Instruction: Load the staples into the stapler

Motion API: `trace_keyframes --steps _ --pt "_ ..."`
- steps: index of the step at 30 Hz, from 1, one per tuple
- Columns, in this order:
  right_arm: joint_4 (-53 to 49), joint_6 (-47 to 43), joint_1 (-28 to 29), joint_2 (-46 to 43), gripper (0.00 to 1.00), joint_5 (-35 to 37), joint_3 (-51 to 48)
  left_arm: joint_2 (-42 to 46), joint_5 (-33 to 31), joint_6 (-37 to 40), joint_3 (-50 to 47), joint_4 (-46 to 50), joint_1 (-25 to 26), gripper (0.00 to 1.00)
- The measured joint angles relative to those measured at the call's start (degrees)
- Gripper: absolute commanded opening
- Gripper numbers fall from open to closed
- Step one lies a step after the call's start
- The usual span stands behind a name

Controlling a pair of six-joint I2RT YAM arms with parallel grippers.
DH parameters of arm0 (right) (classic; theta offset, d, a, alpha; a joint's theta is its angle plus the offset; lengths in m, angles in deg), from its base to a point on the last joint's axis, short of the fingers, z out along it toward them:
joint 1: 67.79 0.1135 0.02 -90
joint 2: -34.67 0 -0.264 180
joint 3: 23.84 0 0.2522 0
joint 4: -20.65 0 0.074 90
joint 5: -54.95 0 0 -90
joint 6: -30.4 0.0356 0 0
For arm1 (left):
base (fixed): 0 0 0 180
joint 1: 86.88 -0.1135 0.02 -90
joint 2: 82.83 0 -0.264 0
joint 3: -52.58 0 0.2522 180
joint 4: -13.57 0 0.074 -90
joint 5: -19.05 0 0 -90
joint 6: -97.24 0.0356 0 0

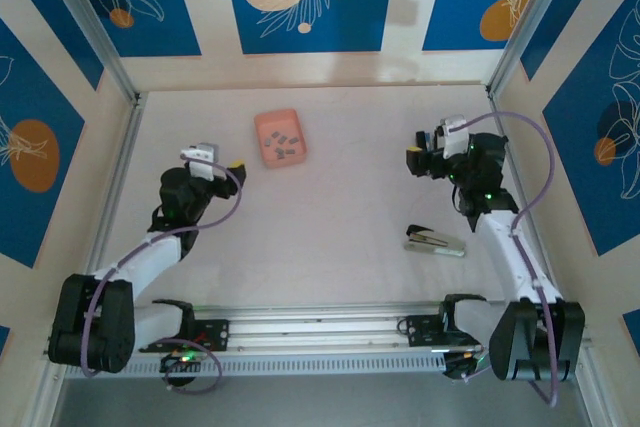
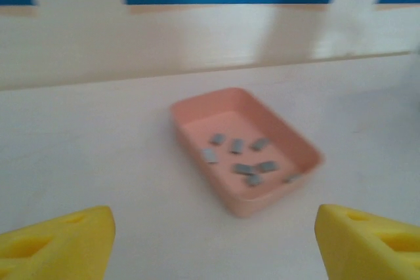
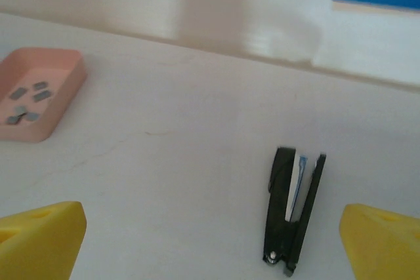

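top view: a pale worktop (image 1: pixel 340 207) carries a small salmon-pink rectangular tray (image 1: pixel 262 127) at far centre and a slim black-and-silver metal stapler (image 1: pixel 434 240) lying flat beside the right arm, the two well apart. here the tiny dark-grey metal staples (image 1: pixel 282 145) read as specks inside the tray. left wrist view: the staples resolve, blurred, into several separate strips scattered on the tray floor. the left hand (image 2: pixel 213 244) is spread wide, its yellow fingertips (image 2: pixel 59 244) at the lower corners with nothing between them. right wrist view: the stapler's black arms stand slightly apart, a silver strip visible between them. the right hand (image 3: pixel 213 240) is likewise spread and empty above the worktop, with the tray at the left edge.
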Motion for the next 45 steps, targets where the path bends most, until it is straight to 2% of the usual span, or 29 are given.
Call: trace_keyframes --steps 3,7,11,15,21,28,36,43,45 --pt "-12.57 -7.63 0.96 -1.46 0.94 -2.89 5.70 -0.22 5.57 -2.67 1.49 3.23 3.26 0.77" --pt "-27.47 -18.47 5.16 -2.36 0.95 -3.10 7.41 -0.48 10.27 -2.51 5.09 9.62 9.31 0.77" --pt "-39.32 -29.66 9.84 -2.27 0.96 0.63 5.18 -2.05 12.94 -0.24 8.17 15.28 14.16 0.77" --pt "-45.51 -39.41 12.20 -1.42 0.95 5.18 0.96 -4.50 14.73 0.92 8.41 17.62 16.04 0.78" --pt "-45.59 -51.87 11.93 2.40 0.97 11.96 -3.89 -7.06 15.54 0.74 8.41 17.27 16.79 0.77" --pt "-41.88 -60.83 7.23 8.52 0.95 14.95 -4.35 -9.88 16.13 0.26 8.41 15.63 18.32 0.78" --pt "-39.04 -64.22 5.75 16.00 0.93 15.17 -2.38 -13.90 17.00 -0.22 9.44 14.01 19.80 0.77" --pt "-37.86 -65.16 5.53 21.92 0.86 16.17 -1.36 -15.91 17.44 -0.79 10.25 12.24 20.70 0.76" --pt "-37.77 -65.18 5.29 22.49 0.81 16.26 -1.36 -16.24 17.44 -0.81 10.25 12.04 20.85 0.76"
